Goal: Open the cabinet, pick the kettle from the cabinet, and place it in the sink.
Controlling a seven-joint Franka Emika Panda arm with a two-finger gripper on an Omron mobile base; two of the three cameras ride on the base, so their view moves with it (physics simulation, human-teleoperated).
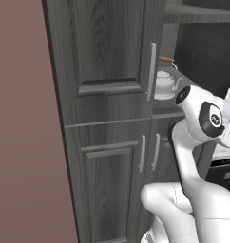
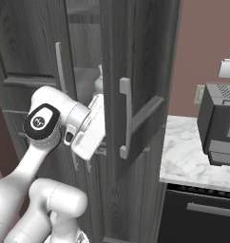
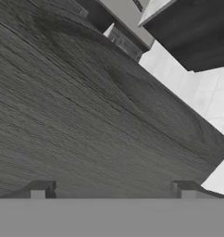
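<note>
From my left rear camera, the tall dark grey cabinet [image 1: 107, 61] stands with its right door swung open, the left door shut with its long silver handle [image 1: 151, 71] upright. The kettle [image 1: 165, 81] sits on the shelf inside, at four o'clock from that handle. My arm [image 1: 197, 142] rises at four o'clock. Two shorter doors [image 1: 112, 180] below are shut.

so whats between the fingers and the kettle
A dark grey wood-grain cabinet door faces the open fingers in the hand view; the small white-silver kettle sits inside, left base view.

Dark grey wood-grain cabinet [image 1: 107, 57], white-silver kettle [image 1: 163, 83] with brown-barred handle, white veined marble counter [image 2: 193, 156].
</note>
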